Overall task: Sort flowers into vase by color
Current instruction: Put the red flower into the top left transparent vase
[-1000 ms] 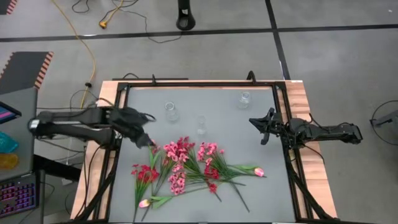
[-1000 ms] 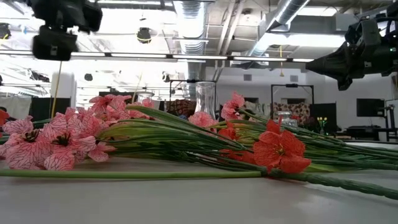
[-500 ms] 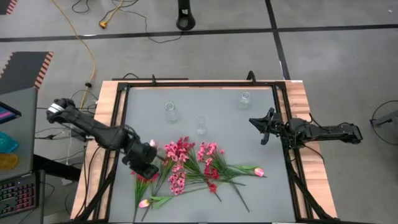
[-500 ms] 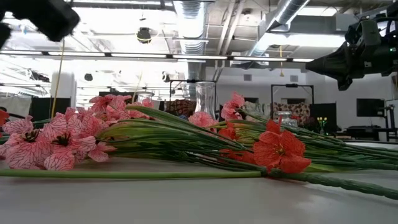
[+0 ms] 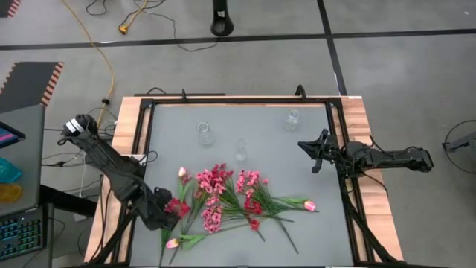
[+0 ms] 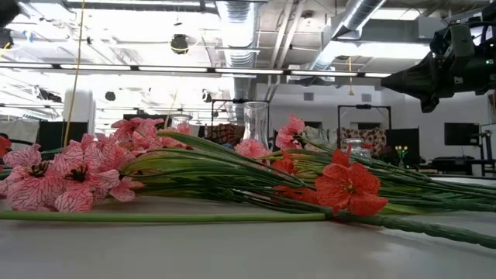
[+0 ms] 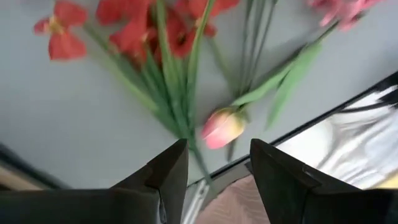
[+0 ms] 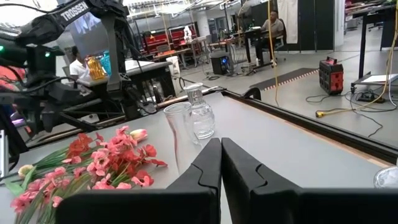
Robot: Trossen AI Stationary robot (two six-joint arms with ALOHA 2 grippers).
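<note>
Now my left claw (image 5: 165, 217), partly open, has swung down from the pink sprays to the red cluster (image 5: 175, 208), pick pending; right claw (image 5: 313, 156) waits pressed together.

Robotics lab: exposed ducts (image 6: 232, 31), cabled concrete floor (image 5: 245, 67).

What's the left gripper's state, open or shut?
Open: the left gripper fingers stand apart with a gap, over a pink tulip bud, holding nothing.

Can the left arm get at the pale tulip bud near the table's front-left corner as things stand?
Probably yes. The left gripper is open and hangs just above the tulip bud, with nothing between them; only a red sprig lies close beside its stem.
</note>
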